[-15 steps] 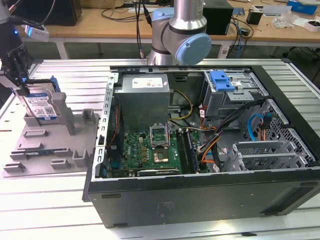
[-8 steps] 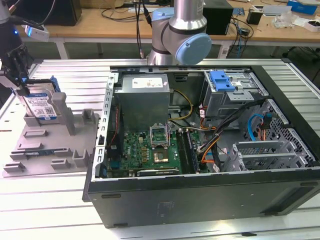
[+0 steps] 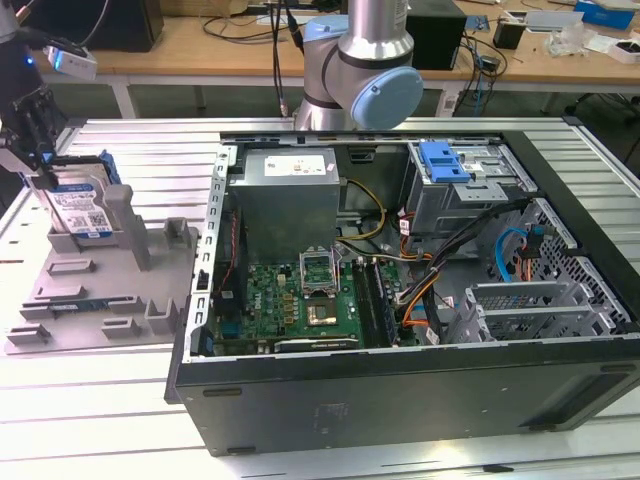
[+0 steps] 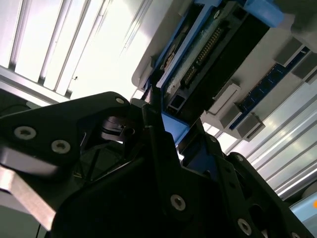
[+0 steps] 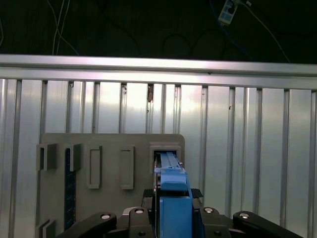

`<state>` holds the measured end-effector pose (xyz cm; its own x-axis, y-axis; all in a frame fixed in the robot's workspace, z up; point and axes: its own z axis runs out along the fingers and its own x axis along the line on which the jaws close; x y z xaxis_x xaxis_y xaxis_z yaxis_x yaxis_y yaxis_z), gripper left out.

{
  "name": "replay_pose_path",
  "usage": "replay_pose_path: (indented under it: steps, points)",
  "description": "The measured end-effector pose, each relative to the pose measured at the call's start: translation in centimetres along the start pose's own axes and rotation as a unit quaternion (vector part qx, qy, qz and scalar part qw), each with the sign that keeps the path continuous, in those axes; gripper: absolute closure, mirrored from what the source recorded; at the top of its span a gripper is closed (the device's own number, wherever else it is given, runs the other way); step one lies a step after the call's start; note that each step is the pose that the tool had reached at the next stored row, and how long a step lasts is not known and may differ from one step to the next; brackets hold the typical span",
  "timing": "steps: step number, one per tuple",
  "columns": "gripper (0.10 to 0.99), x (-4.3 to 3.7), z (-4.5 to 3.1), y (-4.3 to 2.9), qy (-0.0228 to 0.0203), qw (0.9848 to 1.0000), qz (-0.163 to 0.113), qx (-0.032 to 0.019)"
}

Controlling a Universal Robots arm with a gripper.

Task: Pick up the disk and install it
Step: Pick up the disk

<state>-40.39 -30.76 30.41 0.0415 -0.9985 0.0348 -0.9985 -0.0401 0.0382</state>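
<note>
The tool (image 3: 42, 170) hangs at the far end of the exterior view's left side, directly over the disk (image 3: 82, 210). The disk stands on edge in a slot of a grey moulded holder (image 3: 150, 255), leaning slightly, with its white-and-blue label facing the near side. The tool reaches the disk's upper left corner. In the first wrist view the disk's blue bracket (image 5: 172, 191) runs straight into the middle of the tool's black body, and in the second wrist view the same blue edge lies close against the black metal. Whether the tool is clamped on the disk or merely straddling it, I cannot tell. The disk's lower edge sits in the holder.

The holder lies flat on the slatted aluminium desk (image 3: 100, 420), with several other upright posts and slots. A narrow blue strip (image 3: 85, 305) lies in one of the near slots.

To the exterior view's right of the holder, just beside it, stands an open computer case (image 3: 400, 400). Inside are a grey power supply box (image 3: 290, 195) at the far left, a green motherboard (image 3: 300, 305) nearer, and a metal drive cage (image 3: 470, 200) at the far right with a blue latch piece (image 3: 445, 160) on top. The arm's grey-and-blue joint (image 3: 360, 65) rises behind the case, well apart from the disk.
</note>
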Motion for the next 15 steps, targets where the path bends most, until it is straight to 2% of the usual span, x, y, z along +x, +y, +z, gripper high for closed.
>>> replay_pose_path:
  steps: [8, 15]
  points:
    - [0.718, 0.04, -1.09, 0.04, 0.0, 1.0, 0.0, 0.0]
    - [0.718, 0.09, -2.56, 0.09, 0.0, 1.0, 0.0, 0.0]
